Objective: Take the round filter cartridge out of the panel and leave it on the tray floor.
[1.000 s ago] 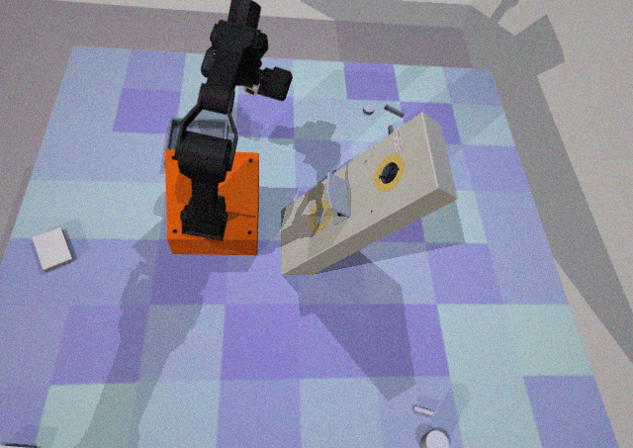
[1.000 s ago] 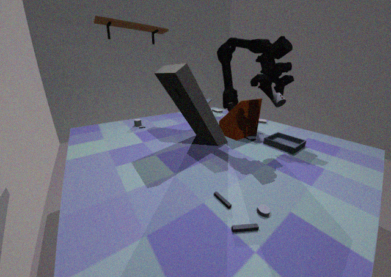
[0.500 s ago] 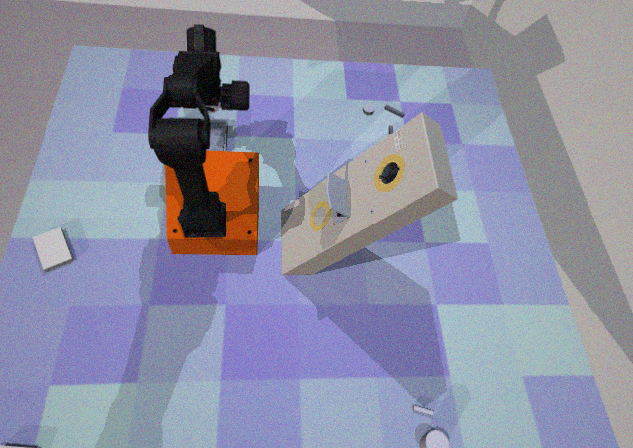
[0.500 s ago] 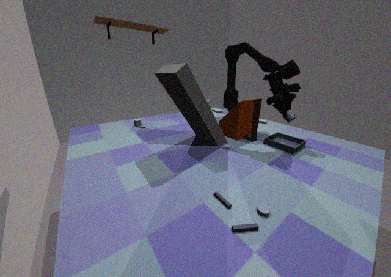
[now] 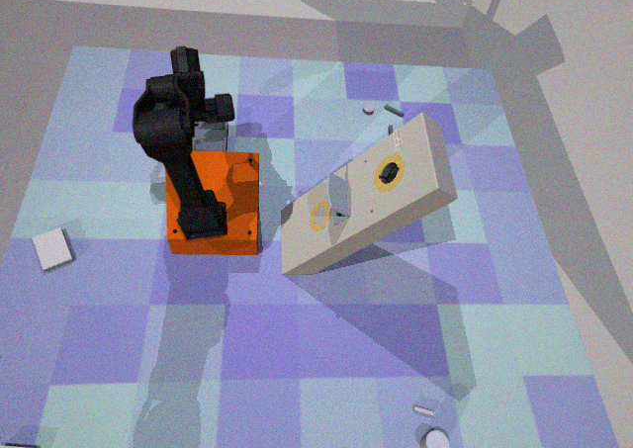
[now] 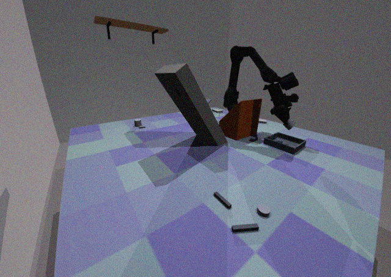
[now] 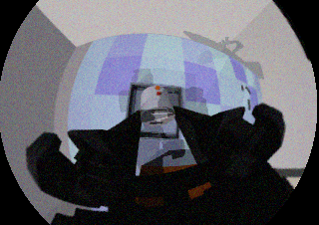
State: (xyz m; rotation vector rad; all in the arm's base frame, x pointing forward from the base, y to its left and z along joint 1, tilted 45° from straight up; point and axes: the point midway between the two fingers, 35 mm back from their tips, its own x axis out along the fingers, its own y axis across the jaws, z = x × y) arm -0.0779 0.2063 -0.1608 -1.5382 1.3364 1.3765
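Note:
My gripper (image 6: 288,122) (image 7: 157,111) is shut on the round, pale filter cartridge (image 6: 289,123) and holds it in the air just above the near end of the dark tray (image 6: 281,146). In the top view the arm hides the gripper and the cartridge, and only a grey part of the tray (image 5: 210,135) shows behind the arm. The tan service panel (image 5: 418,146) (image 6: 189,100) leans tilted on the mat. Its yellow-ringed socket (image 5: 389,172) is dark and empty. The wrist view shows a small grey shape between the black fingers.
The orange base block (image 5: 237,198) (image 6: 243,119) stands between tray and panel. A second yellow ring (image 5: 319,216) marks the panel. A white block (image 5: 51,249), a disc (image 5: 368,109) (image 6: 263,210), dark bars (image 6: 222,200) (image 6: 245,227) and a cylinder (image 5: 435,438) (image 6: 137,122) lie about.

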